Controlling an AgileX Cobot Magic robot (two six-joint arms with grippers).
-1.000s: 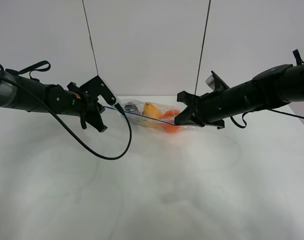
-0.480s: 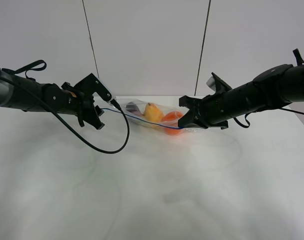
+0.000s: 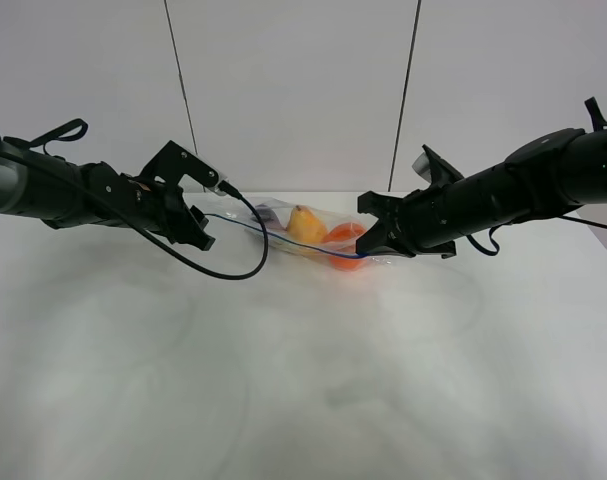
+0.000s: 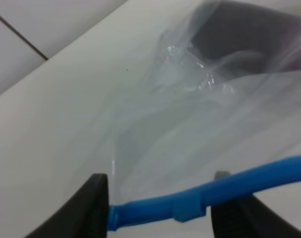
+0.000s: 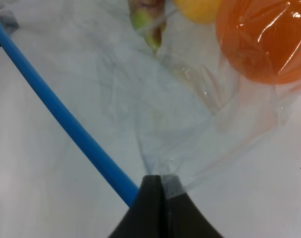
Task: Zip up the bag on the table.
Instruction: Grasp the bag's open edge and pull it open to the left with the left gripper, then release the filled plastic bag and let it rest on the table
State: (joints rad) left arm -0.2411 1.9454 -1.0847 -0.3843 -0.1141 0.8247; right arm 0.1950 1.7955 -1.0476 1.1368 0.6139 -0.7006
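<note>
On the left, the left pincer hung low over the white table, at the bag's left end. A black cable looped from it down toward the tabletop. Its fingers stood wide apart, clamped on nothing. In the left wrist view the blue zipper strip ran across the gap between them, its end beside one finger and its small blue slider close to the other.

The clear bag lay toward the far middle of the table, stretched between the two arms, with the blue strip along its near edge. Through the plastic showed a dark eggplant at the left end, a yellow fruit in the middle and an orange toward the right.

On the right, the right pincer sat at the bag's right end, just right of the orange. Its jaws were closed tight, pinching a gathered fold of the clear plastic right beside the blue strip, and the film pulled into creases that ran from the pinch toward the orange.
</note>
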